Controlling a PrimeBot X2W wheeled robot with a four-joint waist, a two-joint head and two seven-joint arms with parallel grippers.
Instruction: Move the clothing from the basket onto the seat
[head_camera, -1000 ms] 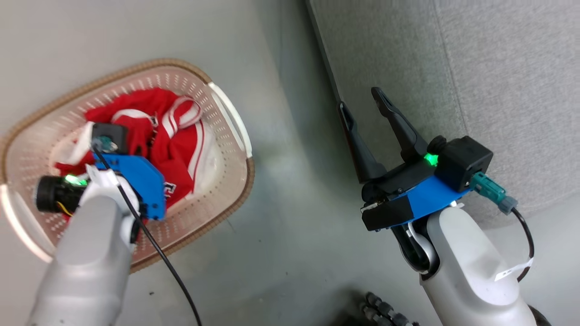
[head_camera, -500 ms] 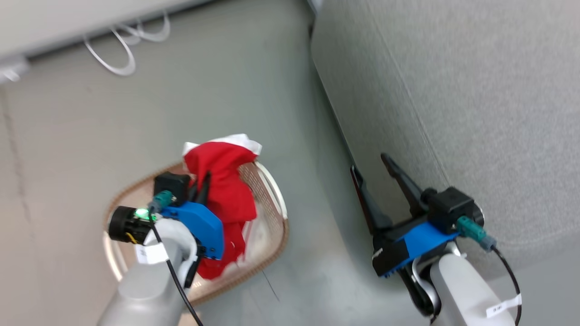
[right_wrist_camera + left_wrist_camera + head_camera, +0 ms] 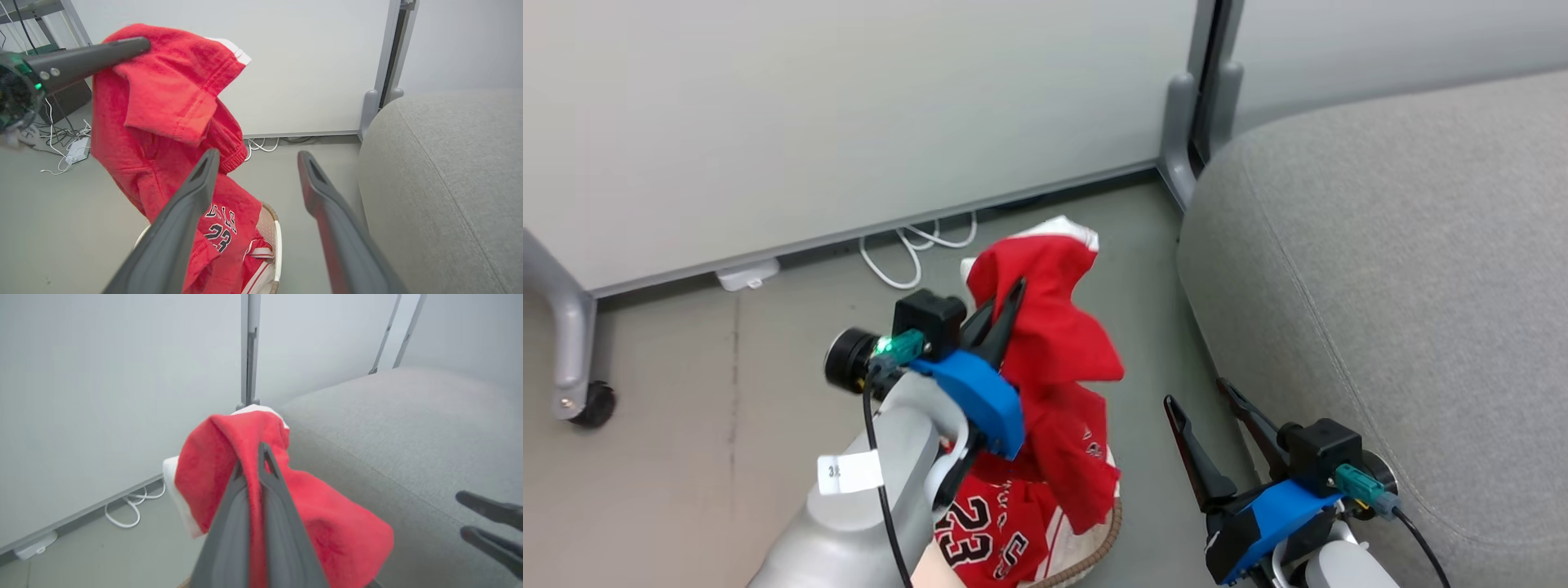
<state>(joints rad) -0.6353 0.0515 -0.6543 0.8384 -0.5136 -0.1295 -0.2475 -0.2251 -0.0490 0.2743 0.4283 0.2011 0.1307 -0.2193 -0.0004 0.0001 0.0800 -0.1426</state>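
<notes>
My left gripper (image 3: pixel 1006 296) is shut on the plain red garment (image 3: pixel 1054 343) with white trim, holding it up above the basket (image 3: pixel 1107 539). The cloth hangs down toward the "23" jersey (image 3: pixel 980 535), which lies in the basket. In the left wrist view the shut gripper (image 3: pixel 253 457) pinches the garment (image 3: pixel 212 457), with the grey seat (image 3: pixel 408 424) just beyond it. My right gripper (image 3: pixel 1198 392) stands open and empty beside the seat (image 3: pixel 1405 269). Between its fingers, the right wrist view (image 3: pixel 258 154) takes in the garment (image 3: pixel 163 94), jersey (image 3: pixel 229 220) and basket (image 3: pixel 278 241).
A pale partition wall stands behind, with a grey post (image 3: pixel 1180 147) at the seat's corner. White cables (image 3: pixel 915 245) lie on the floor by the wall. A castor leg (image 3: pixel 580 400) is at the far left. More cables and a plug strip (image 3: pixel 73 151) lie on the floor.
My left gripper has risen out of the basket with the plain red garment in it. The head camera has tilted up toward the wall. The right gripper stays open.
</notes>
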